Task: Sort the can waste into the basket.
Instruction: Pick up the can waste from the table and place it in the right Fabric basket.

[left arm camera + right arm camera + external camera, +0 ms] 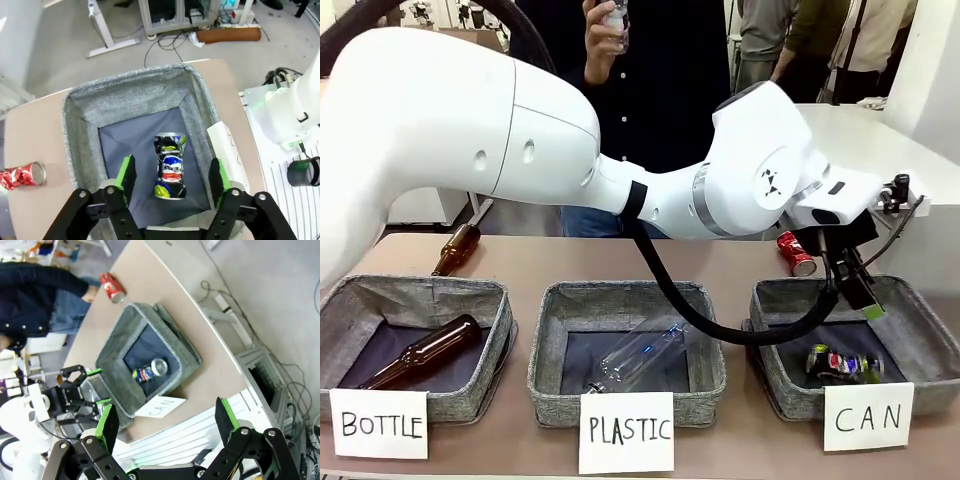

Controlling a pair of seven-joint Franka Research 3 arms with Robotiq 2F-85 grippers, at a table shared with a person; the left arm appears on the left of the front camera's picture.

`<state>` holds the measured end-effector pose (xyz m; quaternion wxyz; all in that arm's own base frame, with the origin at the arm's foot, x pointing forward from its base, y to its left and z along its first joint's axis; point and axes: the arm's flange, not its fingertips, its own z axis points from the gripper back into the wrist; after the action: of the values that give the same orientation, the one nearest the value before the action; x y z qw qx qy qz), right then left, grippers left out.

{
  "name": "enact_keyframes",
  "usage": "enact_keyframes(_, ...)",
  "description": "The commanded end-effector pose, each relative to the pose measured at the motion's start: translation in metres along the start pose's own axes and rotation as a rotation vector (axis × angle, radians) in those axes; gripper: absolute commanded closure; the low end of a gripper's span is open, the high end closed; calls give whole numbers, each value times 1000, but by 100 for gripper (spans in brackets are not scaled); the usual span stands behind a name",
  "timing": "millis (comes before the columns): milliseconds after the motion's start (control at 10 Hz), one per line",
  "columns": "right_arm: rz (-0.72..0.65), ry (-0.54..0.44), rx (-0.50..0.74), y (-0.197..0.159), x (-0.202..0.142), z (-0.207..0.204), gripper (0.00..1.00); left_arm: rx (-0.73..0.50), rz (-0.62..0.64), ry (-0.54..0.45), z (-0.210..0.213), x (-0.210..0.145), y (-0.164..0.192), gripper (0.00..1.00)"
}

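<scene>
Front: I see my left gripper [855, 288] over the basket [920, 330]. The dark can [845, 365] lies inside, and the red can [797, 253] is on the table [510, 450] behind it. Left wrist: jaws apart, empty, dark can below. Right wrist: right gripper [165, 415] wide open, empty.

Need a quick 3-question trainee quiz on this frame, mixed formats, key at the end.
1. True or false: the red can lies inside the CAN basket.
2. What lies in the CAN basket? A) brown bottle B) dark printed can C) clear bottle
3. Fill in: the left gripper hangs over the basket with jaws ____.
Key: 1 false, the red can lies on the table behind it; 2 B; 3 open.
</scene>
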<state>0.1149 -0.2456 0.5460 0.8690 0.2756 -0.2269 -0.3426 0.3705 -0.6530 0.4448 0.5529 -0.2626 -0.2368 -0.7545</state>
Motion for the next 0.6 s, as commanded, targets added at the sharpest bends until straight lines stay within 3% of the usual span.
enact_keyframes(0, -18, -20, 26, -2, -1, 7, 0, 14, 32, 0, 10, 2, -1, 0)
enact_keyframes(300, -18, -20, 26, -2, -1, 7, 0, 31, 68, -17, 34, 0, -2, 0)
enact_keyframes(400, 0, 0, 0, 0, 0, 0, 0, 22, 115, -25, 59, -2, -11, 0)
enact_keyframes(500, 14, -30, 65, 13, 4, 9, 0, 52, 160, 19, 97, -7, -23, 0)
